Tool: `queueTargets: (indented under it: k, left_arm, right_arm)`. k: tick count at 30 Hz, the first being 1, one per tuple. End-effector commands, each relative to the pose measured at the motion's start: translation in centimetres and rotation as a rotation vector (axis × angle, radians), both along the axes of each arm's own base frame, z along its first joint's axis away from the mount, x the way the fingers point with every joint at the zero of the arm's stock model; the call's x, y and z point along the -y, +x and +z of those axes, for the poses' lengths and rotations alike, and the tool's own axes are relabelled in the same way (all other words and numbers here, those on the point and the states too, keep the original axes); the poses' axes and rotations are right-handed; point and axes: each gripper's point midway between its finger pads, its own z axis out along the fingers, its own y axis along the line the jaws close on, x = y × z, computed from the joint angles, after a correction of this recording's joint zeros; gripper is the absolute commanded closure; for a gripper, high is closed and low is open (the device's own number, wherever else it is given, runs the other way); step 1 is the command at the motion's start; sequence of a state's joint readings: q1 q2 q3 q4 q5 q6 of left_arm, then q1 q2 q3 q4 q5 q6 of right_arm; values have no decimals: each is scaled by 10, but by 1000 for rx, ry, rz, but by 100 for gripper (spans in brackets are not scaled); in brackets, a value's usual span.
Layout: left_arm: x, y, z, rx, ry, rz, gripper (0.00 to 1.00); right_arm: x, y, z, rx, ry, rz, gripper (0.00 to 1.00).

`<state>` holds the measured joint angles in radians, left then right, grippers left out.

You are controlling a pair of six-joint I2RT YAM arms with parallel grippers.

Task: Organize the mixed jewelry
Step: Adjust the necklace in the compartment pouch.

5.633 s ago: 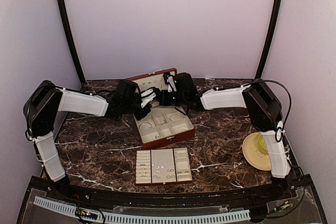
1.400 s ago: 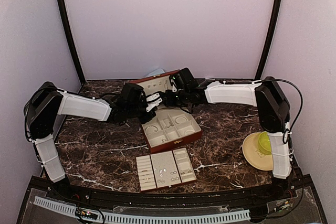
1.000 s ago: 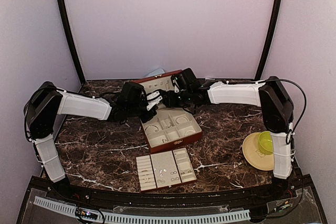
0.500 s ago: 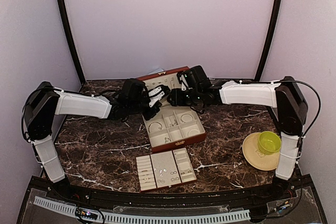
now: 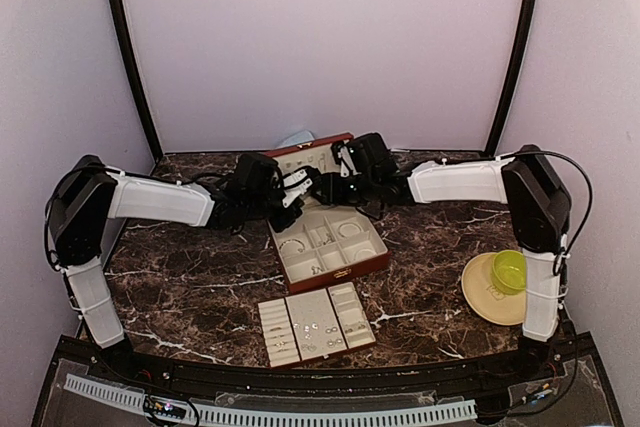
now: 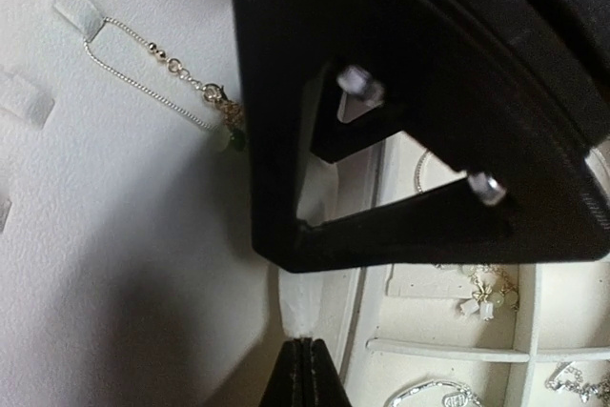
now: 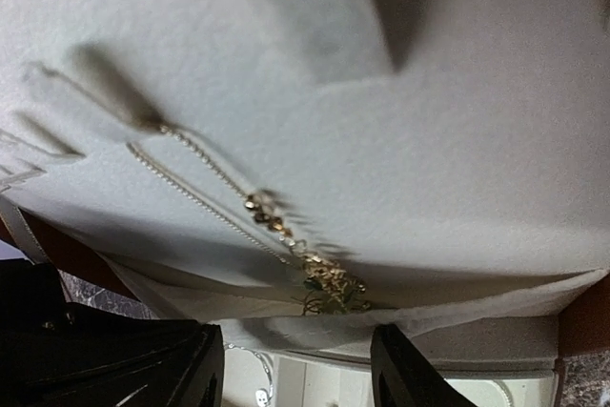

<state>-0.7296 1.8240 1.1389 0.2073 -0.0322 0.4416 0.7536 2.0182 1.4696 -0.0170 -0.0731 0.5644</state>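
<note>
While both arms reach into the open box, the scene reads as follows.

Mixed jewelry: small shiny rings and earrings (image 5: 318, 327) lie in the slots of the cream-lined tray (image 5: 272, 325) at the near middle of the table; more pieces, among them a bracelet (image 5: 291, 244), sit in the compartments of the red-brown box (image 5: 345, 270) behind it.

Necklace: a thin chain (image 7: 205, 181) hangs on the cream lining of the box lid (image 7: 457, 92), hooked under a fabric tab, its clasp and green bead bunched low near the hinge; the left wrist view shows the same chain (image 6: 152, 69).

Right gripper (image 7: 295, 369): fingers spread apart, nothing between them, tips just below the chain's clasp end and near the lid lining; whether they touch it cannot be told.

Left gripper (image 6: 297, 374): fingers pressed together into a narrow point at the seam where lid meets box base; whether anything is pinched between them cannot be told.

Box compartments: a flower-shaped earring (image 6: 481, 297) and silvery chains show in the left wrist view.

Plate: a pale yellow plate (image 5: 485, 297) on the right of the marble table (image 5: 190, 287) carries a lime-green bowl (image 5: 510, 269).
</note>
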Motion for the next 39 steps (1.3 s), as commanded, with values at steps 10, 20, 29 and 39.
queueTargets:
  k: [10, 20, 29, 39]
  left_arm:
    - [-17, 10, -9, -2, 43, 50, 100]
    - [-17, 14, -5, -10, 24, 69, 100]
    - [-21, 19, 1, -15, 1, 92, 100]
    - [-26, 22, 1, -14, 6, 104, 100]
  right_arm:
    - [-21, 23, 34, 78, 156, 55, 38]
    - [-23, 5, 9, -3, 168, 100, 33]
    - [-24, -8, 11, 4, 156, 133, 52]
    - [-18, -24, 37, 71, 191, 163, 60]
